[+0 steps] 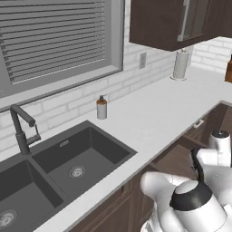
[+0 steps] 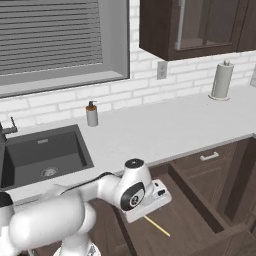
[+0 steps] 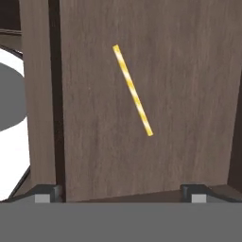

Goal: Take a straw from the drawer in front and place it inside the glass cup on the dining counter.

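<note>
The straw (image 3: 133,90) lay flat and slantwise on the floor of the pulled-out drawer (image 3: 189,104), untouched, directly below the gripper (image 3: 120,193), whose fingers stood spread wide, holding nothing.

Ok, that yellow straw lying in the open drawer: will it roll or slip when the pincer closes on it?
The straw looks thin, round and probably light, so it may roll on the flat drawer floor. It lies flat, leaving little to grip. It looks straight, likely stiff.
</note>
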{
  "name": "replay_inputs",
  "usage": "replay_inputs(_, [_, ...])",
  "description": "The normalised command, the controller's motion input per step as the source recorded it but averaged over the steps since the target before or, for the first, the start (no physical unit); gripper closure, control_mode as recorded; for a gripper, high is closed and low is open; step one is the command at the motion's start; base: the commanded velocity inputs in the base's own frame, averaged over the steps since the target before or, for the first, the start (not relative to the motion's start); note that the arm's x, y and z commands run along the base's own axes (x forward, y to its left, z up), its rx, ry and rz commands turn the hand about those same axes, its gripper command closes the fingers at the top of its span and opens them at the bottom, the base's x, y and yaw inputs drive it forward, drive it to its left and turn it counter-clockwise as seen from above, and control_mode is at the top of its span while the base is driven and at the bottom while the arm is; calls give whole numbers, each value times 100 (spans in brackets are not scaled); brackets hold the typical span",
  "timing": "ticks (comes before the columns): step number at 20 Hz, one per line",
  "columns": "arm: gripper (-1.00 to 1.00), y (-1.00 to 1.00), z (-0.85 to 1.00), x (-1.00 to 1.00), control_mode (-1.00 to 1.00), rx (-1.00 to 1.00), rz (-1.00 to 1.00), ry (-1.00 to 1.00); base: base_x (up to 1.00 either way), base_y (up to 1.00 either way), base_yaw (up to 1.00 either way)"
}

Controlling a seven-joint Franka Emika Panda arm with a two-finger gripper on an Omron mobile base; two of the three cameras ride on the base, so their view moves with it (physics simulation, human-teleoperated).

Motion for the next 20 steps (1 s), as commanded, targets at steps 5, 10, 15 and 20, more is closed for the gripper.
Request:
replay_inputs(5, [-100,0,-48,28,-100,3,3,4,0,0,0])
replay_inputs(10, [-100,0,-42,39,-100,0,4,0,0,0,0])
replay_inputs(15, [-100,0,-30,38,-100,1,3,0,0,0,0])
replay_inputs(20, [-100,-1,-27,36,-100,4,1,1,0,0,0])
